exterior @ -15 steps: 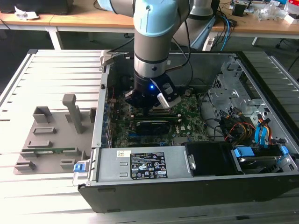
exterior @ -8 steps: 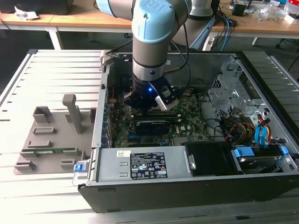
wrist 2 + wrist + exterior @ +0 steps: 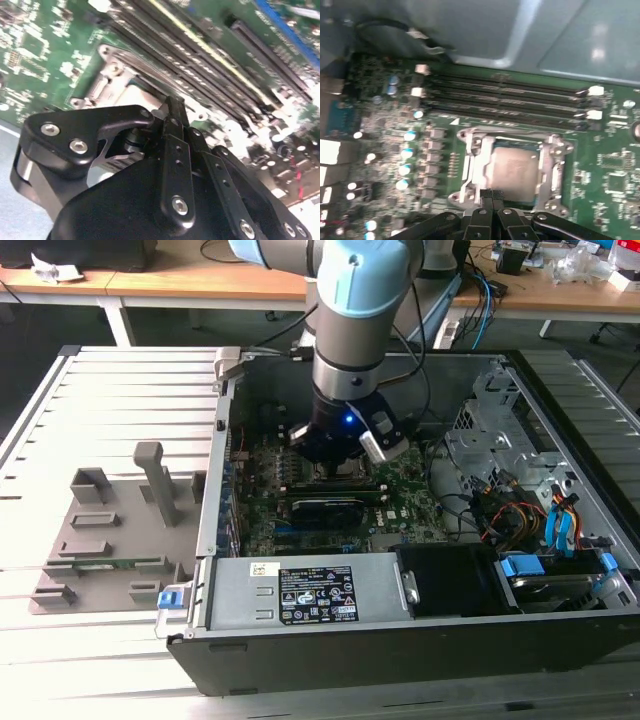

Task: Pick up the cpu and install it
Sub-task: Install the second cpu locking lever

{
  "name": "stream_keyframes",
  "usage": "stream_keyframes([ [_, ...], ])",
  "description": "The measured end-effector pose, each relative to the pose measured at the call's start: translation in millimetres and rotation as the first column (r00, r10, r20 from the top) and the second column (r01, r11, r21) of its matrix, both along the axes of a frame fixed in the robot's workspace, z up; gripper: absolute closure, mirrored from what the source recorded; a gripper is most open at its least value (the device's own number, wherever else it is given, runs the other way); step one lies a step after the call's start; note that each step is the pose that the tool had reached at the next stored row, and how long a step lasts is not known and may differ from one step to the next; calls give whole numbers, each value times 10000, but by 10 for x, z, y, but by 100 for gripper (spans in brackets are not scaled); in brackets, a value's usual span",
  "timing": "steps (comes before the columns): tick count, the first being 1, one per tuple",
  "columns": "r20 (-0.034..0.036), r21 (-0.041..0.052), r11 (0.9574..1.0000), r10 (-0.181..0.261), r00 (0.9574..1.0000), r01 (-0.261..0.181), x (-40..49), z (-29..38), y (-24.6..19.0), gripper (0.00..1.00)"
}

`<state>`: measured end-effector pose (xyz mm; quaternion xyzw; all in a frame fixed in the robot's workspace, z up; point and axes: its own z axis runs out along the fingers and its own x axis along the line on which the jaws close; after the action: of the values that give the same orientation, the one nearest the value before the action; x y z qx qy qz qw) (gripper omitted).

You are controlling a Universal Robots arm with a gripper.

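The arm reaches down into the open computer case [image 3: 560, 570], which lies on its side on the grey slatted tabletop [image 3: 110, 400]. The claw [image 3: 492, 197] hangs just over the green motherboard [image 3: 615, 170], its black fingers [image 3: 172, 130] drawn together at the tips with nothing between them. The cpu [image 3: 515, 167] sits flat in the socket, its dull silver top facing up, framed by the metal socket bracket [image 3: 552, 165]; the fingertips hover at the socket's edge, right beside the chip. Long black memory slots [image 3: 505, 97] run alongside the socket. A grey fixture plate [image 3: 110, 540] lies on the tabletop at the exterior view's left.
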<state>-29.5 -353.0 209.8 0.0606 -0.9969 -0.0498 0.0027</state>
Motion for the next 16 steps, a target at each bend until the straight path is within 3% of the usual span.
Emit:
stream_keyframes([
  [2,-3,-70,10000,-1,10000,1,63,0,59,89],
  [5,-5,-398,9992,-1,10000,1,100,19,177,89],
  [7,-4,-615,9981,-1,10000,1,105,105,221,89],
  [11,-4,-771,9970,0,10000,-1,105,270,240,89],
  [16,-4,-789,9969,-1,10000,1,105,341,241,89],
])
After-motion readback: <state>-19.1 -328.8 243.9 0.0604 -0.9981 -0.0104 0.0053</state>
